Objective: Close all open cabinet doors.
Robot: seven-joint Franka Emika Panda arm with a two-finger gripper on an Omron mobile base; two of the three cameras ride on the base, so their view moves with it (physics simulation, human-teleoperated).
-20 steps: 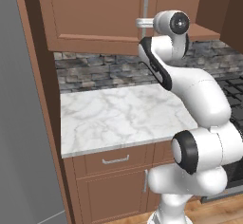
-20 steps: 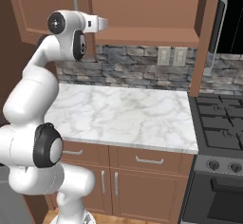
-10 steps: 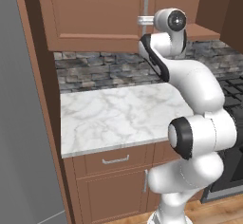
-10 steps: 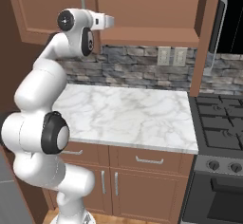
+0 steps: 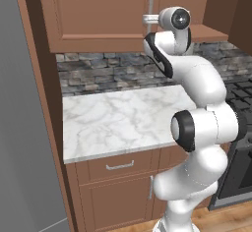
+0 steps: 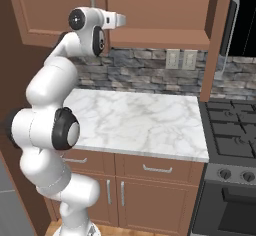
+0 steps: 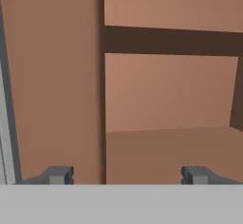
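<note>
Arm raised to wall-cabinet height above the marble desk [image 5: 118, 120]. Jaws [image 7: 128, 174] spread wide, nothing between them; fingertips [image 7: 59, 174] far apart in the hand view. Partly open cabinet door [image 5: 96, 12] on the left, its silver bar handle [image 5: 151, 0] just beside the hand. Hand camera looks past that door's edge into an open compartment with a shelf [image 7: 171, 40] (interior bare). Second cabinet door [image 6: 216, 40] stands swung out, edge-on, near the stove [image 6: 232, 130].
</note>
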